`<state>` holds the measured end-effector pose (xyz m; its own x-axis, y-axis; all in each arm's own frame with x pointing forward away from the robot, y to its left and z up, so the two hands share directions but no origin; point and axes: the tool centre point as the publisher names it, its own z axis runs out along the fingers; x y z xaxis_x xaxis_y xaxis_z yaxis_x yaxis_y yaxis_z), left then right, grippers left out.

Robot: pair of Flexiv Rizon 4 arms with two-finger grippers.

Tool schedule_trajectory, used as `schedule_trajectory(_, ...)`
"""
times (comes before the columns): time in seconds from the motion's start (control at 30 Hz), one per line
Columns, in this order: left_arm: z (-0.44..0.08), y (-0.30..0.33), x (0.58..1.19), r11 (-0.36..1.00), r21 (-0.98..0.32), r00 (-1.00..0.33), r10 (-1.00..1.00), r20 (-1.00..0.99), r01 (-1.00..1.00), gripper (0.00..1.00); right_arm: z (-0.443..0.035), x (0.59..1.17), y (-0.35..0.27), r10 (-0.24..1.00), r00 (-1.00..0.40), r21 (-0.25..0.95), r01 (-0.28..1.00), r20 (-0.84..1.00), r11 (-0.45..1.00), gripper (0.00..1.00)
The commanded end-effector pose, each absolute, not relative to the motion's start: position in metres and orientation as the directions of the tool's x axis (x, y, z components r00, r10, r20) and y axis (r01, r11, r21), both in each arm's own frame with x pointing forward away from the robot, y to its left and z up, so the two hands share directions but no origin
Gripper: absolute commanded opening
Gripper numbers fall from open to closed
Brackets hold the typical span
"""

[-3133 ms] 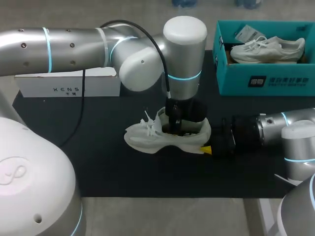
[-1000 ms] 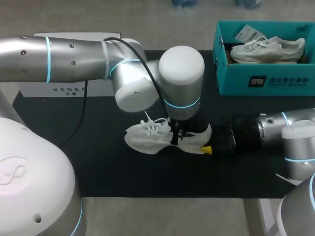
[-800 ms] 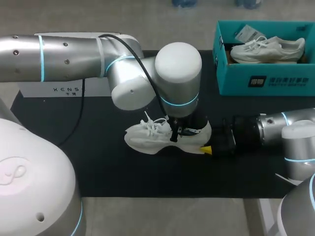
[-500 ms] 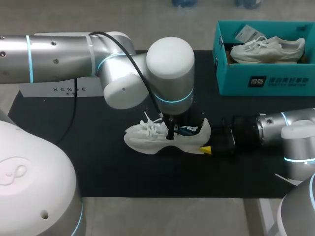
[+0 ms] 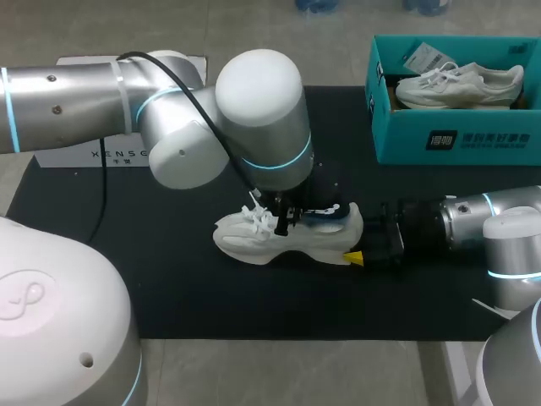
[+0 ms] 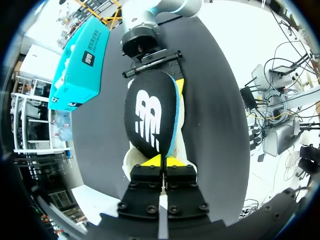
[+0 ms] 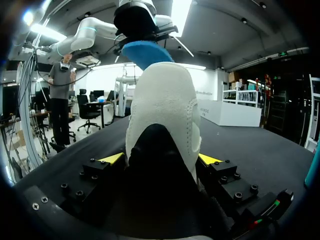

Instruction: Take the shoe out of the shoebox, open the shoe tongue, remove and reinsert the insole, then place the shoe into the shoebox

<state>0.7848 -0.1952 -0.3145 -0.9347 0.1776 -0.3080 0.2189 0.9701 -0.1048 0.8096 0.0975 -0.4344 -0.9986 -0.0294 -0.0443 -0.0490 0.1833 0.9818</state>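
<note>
A white shoe (image 5: pixel 254 241) lies on its sole on the black mat, toe to the left. My left gripper (image 5: pixel 287 222) hangs over the shoe's opening, shut on the middle of a black insole (image 6: pixel 150 115) with a blue underside. The insole sticks half out of the shoe (image 6: pixel 131 159), tilted up toward the heel. My right gripper (image 5: pixel 358 252) comes in level from the right. In the right wrist view its yellow fingertips (image 7: pixel 111 159) press both sides of the heel (image 7: pixel 165 105), and the blue insole (image 7: pixel 145 52) rises above the collar.
A teal shoebox (image 5: pixel 456 139) stands at the back right, holding a second white shoe (image 5: pixel 461 85). A white box (image 5: pixel 84 156) lies at the back left, partly behind my left arm. The black mat (image 5: pixel 169 288) covers the table's middle.
My left arm has risen a little, pulling the insole farther out of the shoe. The right gripper has kept its hold on the heel.
</note>
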Motion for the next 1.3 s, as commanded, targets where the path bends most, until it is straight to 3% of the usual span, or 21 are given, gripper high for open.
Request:
schedule_trajectory(0.03, -0.304, -0.183, 0.77, 0.956, -0.144, -0.925, 0.197, -0.326, 0.254, 0.0, -0.44, 0.811, 0.1, -0.029, -0.999, 0.982, -0.048, -0.044, 0.184, 0.0)
schedule_trajectory(0.87, -0.315, -0.252, 0.754, 0.954, -0.081, -0.924, 0.254, -0.284, 0.287, 0.0, -0.44, 0.811, 0.1, -0.029, -0.999, 0.982, -0.048, -0.044, 0.184, 0.0)
schedule_trajectory(1.3, -0.293, -0.261, 0.763, 0.951, -0.154, -0.934, 0.216, -0.286, 0.267, 0.0, -0.44, 0.811, 0.1, -0.029, -0.999, 0.982, -0.048, -0.044, 0.184, 0.0)
